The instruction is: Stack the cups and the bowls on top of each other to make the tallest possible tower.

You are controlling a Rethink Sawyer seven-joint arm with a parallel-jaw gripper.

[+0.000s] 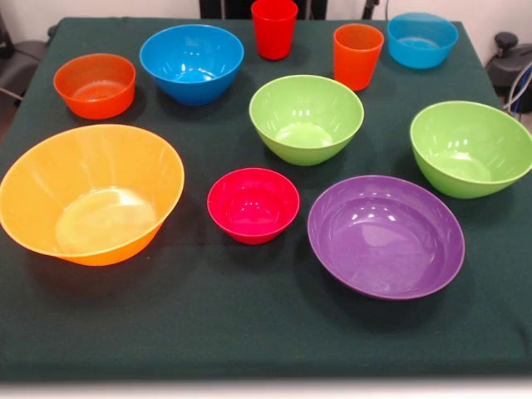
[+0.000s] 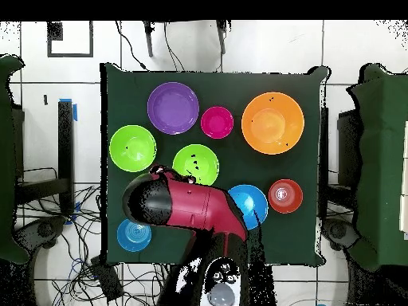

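We see all ten pieces standing apart on the table (image 1: 249,332), nothing stacked: big orange bowl (image 1: 91,193) front left, orange cup (image 1: 357,55) at back. The arm (image 2: 187,207) hides its gripper; we cannot tell its state.

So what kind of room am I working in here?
Probably a robotics lab, not a kitchen: a green-clothed table, loose cables on a tiled floor, and the red robot arm over it.
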